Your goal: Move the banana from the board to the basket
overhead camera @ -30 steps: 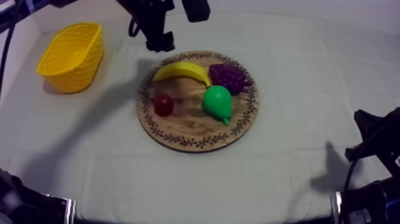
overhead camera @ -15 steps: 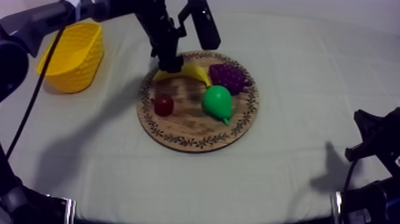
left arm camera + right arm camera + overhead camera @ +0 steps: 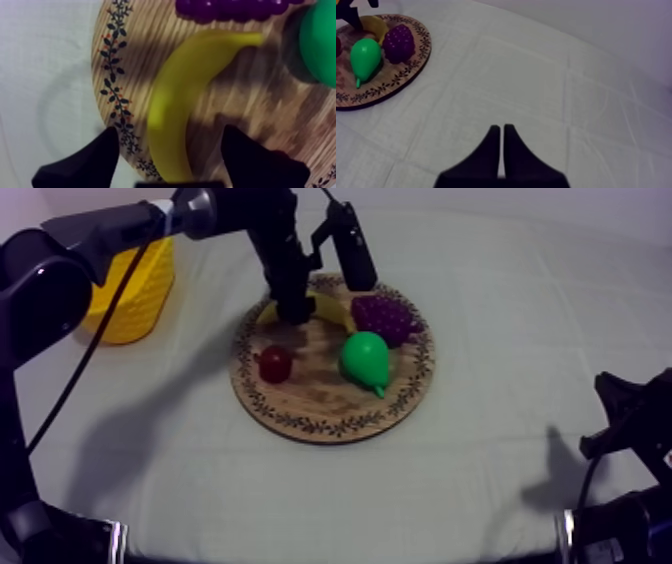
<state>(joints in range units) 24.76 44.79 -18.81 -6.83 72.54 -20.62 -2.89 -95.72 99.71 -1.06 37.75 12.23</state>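
Yellow banana (image 3: 185,100) is lying on the far side of the wooden board (image 3: 330,403), left gripper (image 3: 170,135) hovering open astride it, nothing grabbed yet, carry to the far-left yellow basket (image 3: 135,303) all left to do

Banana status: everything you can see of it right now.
The banana is yellow, smooth and plastic-looking, a single curved piece tapering to a narrow tip. It lies flat on the wooden board, close to the patterned rim. Its tip reaches toward the grapes and pear; I cannot tell whether it touches the grapes. The left gripper is open, one finger on each side of the banana's thicker end with gaps on both sides, so nothing grips it yet.
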